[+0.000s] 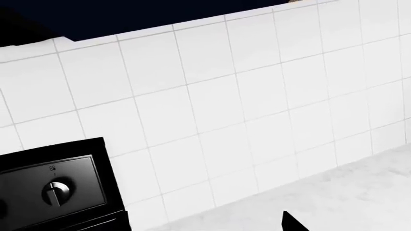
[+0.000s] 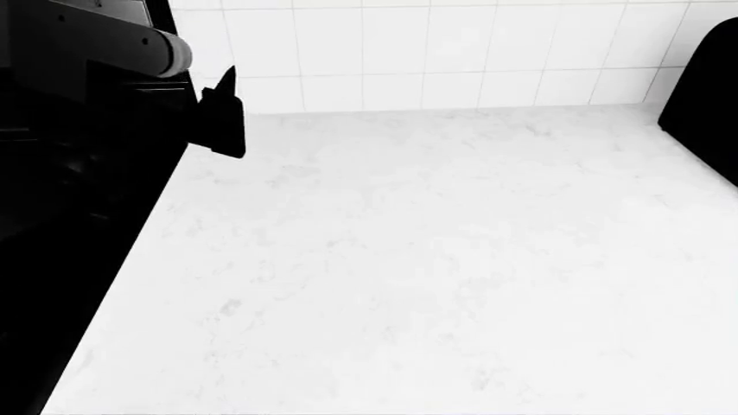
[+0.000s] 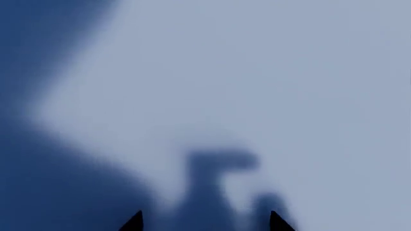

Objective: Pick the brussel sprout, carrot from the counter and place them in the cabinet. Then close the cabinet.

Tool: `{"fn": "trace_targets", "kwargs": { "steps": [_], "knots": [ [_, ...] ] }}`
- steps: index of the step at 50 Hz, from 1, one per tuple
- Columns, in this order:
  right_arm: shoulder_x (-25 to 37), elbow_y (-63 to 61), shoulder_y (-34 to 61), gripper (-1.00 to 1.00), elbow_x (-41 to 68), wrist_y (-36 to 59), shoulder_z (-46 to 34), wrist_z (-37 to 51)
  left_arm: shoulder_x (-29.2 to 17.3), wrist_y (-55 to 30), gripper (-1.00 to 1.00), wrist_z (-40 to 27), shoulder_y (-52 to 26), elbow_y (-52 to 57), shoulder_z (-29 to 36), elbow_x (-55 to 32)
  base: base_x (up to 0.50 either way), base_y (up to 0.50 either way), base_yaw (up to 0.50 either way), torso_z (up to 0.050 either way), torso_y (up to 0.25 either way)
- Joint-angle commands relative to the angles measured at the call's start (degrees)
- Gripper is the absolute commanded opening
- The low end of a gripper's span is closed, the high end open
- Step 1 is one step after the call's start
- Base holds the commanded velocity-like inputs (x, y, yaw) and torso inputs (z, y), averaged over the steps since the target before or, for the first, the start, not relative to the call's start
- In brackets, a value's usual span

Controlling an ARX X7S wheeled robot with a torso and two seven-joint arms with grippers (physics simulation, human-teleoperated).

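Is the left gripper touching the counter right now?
Apart. The head view shows the left gripper raised near the stove, with bare counter around it and no contact point.

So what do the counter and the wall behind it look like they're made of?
The counter looks like matte white stone, marble or quartz, going by its faint grey veining. The wall looks like glossy white ceramic tile: square pieces with thin grey grout lines.

white grey-veined counter [image 2: 438, 259]
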Motion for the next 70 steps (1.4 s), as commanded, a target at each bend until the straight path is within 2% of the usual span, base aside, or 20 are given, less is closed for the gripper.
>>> {"fn": "trace_targets", "kwargs": {
  "steps": [1,13,53,59,70],
  "knots": [
    [-0.23,5.11,-0.02,1.00,13.11,1.54,-10.81,-1.45,-0.24,2.19,1.00,-0.49,1.51,0.62,-3.00,-1.72,0.00,0.00,0.00,0.000,-0.012],
    [-0.23,4.37,-0.02,1.00,10.47,1.15,-7.84,-2.81,-0.98,5.25,1.00,0.25,3.27,2.62,-3.57,0.11,0.00,0.00,0.00,0.000,-0.016],
    [-0.23,3.79,-0.02,1.00,7.36,1.51,-4.13,-3.24,-1.52,8.19,1.00,1.48,5.29,2.47,-3.36,2.11,0.00,0.00,0.00,0.000,-0.140],
    [-0.23,4.06,-0.02,1.00,7.15,1.41,-3.69,-3.31,-1.18,8.18,1.00,0.72,5.52,1.82,-4.44,0.84,0.00,0.00,0.00,0.000,0.012],
    [-0.23,4.01,-0.01,1.00,3.61,2.10,0.02,-4.01,-1.21,7.55,1.00,0.19,5.07,2.19,-4.69,-0.16,0.00,0.00,0.00,0.000,0.248]
  ]
}}
